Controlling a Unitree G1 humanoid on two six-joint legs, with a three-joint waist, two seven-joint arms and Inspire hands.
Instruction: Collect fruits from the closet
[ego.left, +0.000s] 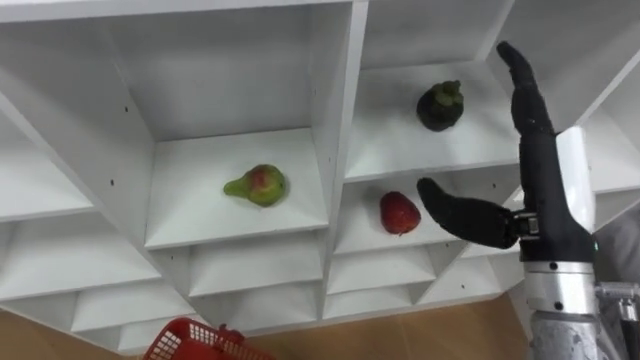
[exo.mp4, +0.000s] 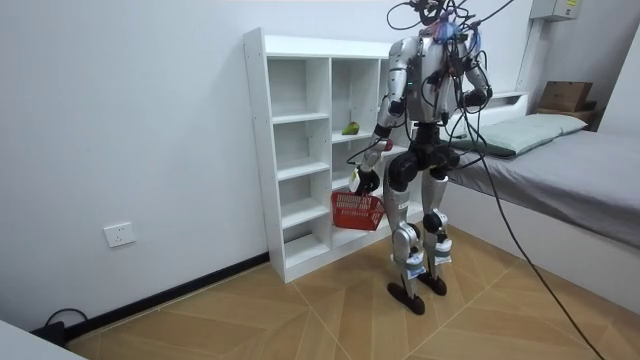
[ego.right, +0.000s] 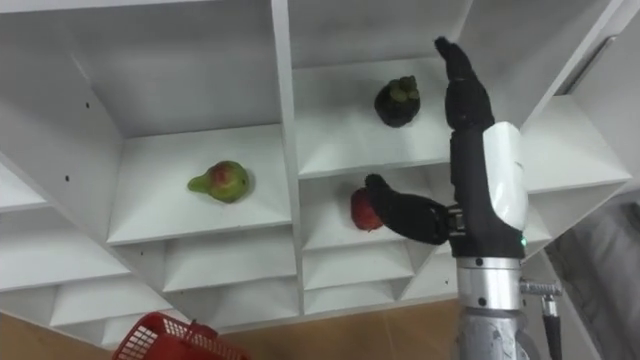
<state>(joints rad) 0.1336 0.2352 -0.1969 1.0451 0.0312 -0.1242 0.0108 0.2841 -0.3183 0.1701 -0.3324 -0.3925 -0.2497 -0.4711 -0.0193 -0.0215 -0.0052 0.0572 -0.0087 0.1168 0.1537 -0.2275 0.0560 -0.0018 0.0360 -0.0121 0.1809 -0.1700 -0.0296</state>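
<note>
White closet shelving (ego.left: 190, 190) fronts the right hand (ego.left: 545, 195), open-fingered beside the mangosteen (ego.left: 399, 213), apparently to grasp it, while the left hand (exo.mp4: 362, 181) grips the red basket (exo.mp4: 357, 210) for collecting.

Closet (ego.left: 335, 100): smooth matt white board. Basket (ego.left: 190, 343), at 7 o'clock: red plastic lattice. Right hand (ego.left: 545, 190): matt black covering, metal wrist. Floor (exo.mp4: 300, 320): satin wood parquet.

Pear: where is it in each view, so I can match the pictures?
Left eye view: pear left of centre, left of the strawberry.
Right eye view: pear further left, same compartment.
Room view: pear a small green spot above the red basket.
Shared landmark: the red basket, below the pear in each view.
</note>
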